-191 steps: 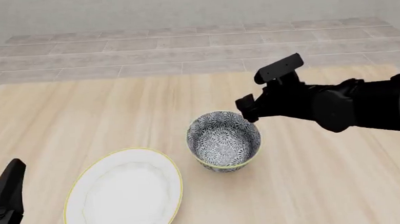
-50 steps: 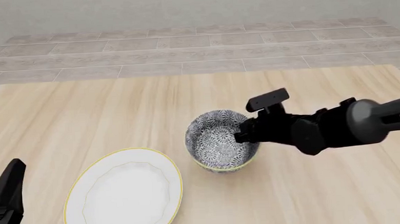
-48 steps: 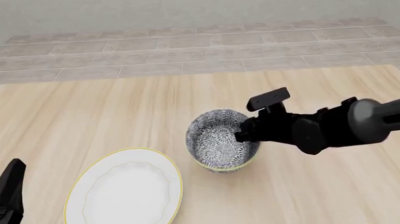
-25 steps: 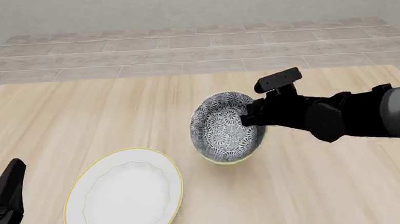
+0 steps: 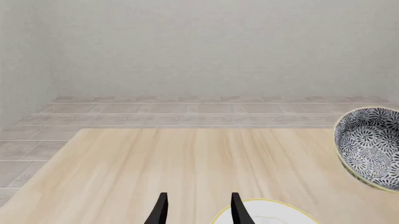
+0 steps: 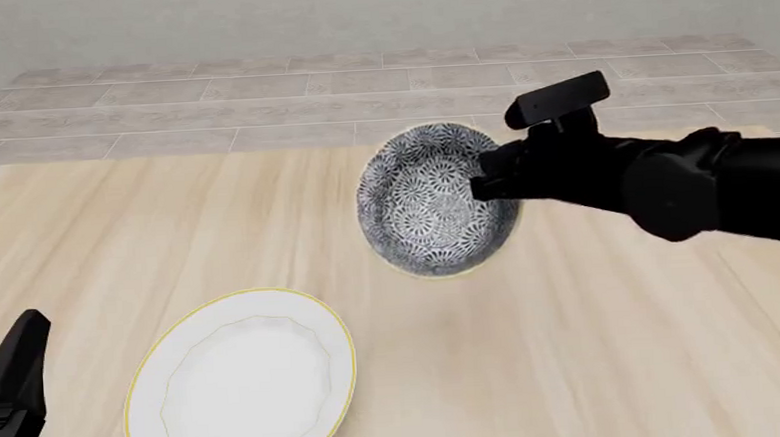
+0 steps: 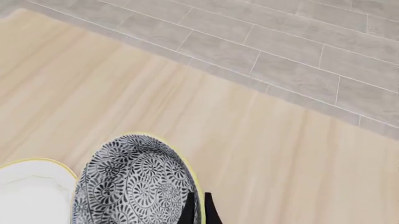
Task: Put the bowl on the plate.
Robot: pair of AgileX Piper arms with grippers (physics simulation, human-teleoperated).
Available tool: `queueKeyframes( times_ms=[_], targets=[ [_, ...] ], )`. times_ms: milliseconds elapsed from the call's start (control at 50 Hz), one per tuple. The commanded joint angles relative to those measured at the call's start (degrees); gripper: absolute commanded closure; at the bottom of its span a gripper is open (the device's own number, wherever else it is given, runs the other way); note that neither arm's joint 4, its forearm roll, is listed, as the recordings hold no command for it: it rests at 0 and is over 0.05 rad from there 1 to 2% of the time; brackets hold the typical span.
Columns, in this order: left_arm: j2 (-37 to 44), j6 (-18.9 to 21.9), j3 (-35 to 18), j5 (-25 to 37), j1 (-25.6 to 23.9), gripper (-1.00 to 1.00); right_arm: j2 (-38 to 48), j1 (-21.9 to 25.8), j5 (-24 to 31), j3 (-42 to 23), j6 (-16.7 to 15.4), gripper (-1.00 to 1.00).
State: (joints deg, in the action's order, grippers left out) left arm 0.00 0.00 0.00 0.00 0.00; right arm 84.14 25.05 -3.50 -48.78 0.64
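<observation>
One right gripper (image 6: pixel 484 185), jaws pinching the tilted blue-grey floral bowl (image 6: pixel 433 213) by its rim, should level it over the lower-left white gold-rimmed plate (image 6: pixel 245 379) before lowering.

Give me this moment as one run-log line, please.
phase: carry | right gripper: shut on bowl rim, bowl lifted, tilted | plate: empty | left gripper: open, idle

The bowl (image 6: pixel 432 198) is patterned in dark blue-grey and white florals, edged by a thin yellowish rim. The plate (image 6: pixel 242 380) is plain white, rimmed in yellow-gold. The table (image 6: pixel 163 230) is grained in pale wood.
</observation>
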Motion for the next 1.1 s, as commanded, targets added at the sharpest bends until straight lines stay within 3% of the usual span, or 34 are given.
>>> queueKeyframes(
  times_ms=[20, 420, 720, 1100],
  targets=[
    [0.0, 0.0, 0.0, 0.0, 0.0, -1.0, -2.8, 1.8, 2.4, -3.4, 0.7, 1.0],
    [0.0, 0.0, 0.0, 0.0, 0.0, -1.0, -2.7, 9.3, 1.7, -6.5, 3.2, 1.0],
    [0.0, 0.0, 0.0, 0.0, 0.0, -1.0, -2.2, 12.5, 1.8, -8.7, 6.1, 1.0],
    [0.0, 0.0, 0.0, 0.0, 0.0, -1.0, -0.7, 15.3, 1.4, -10.3, 6.2, 1.0]
  ],
)
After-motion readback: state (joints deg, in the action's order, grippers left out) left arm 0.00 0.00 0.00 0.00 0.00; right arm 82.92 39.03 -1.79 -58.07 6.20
